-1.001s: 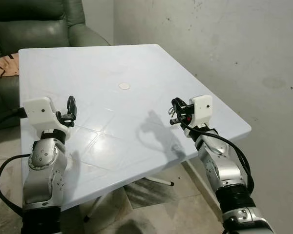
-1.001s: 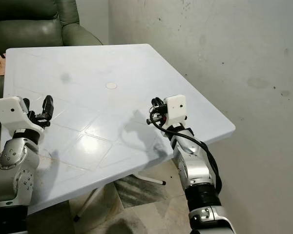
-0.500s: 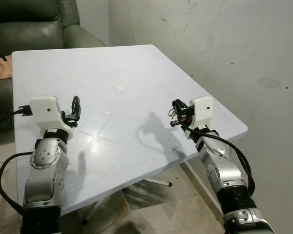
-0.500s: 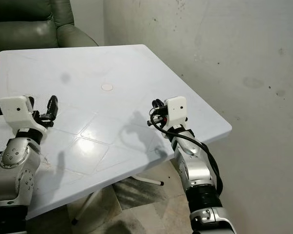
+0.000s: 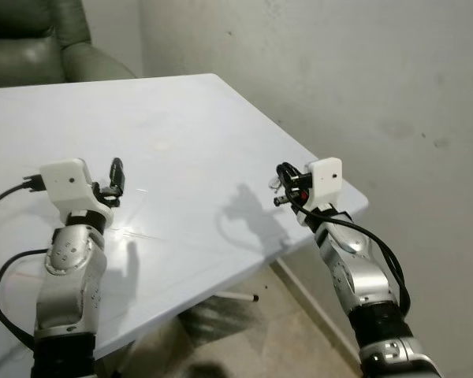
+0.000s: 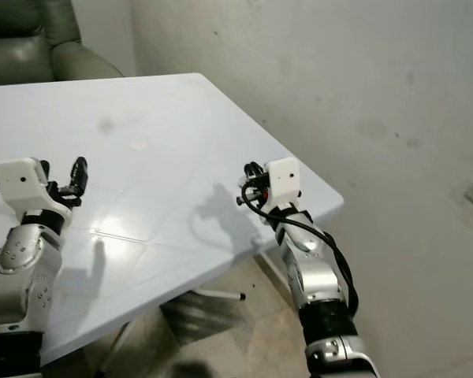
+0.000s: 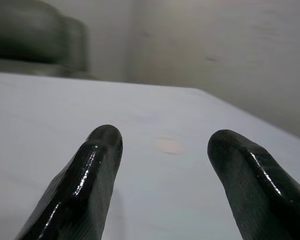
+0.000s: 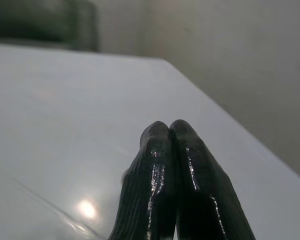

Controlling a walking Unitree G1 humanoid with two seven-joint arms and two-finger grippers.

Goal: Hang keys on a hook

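R claw [image 5: 282, 186]: fingers pressed together, small metallic bit, likely keys [image 5: 276, 183], at tips.
L claw [image 5: 115, 175]: fingers apart, empty.
Hook: you've none to aim at; bare wall [image 5: 339, 71] to the right.

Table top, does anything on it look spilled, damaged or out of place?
Nothing spilled or broken. The white table bears a faint grey smudge and a small pale round mark near its middle. Both hands hover over it: the left hand open, the right hand shut.

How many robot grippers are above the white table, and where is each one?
2. The left gripper is above the table on the robot's left, fingers open. The right gripper is above the table's right edge, near the wall, fingers together.
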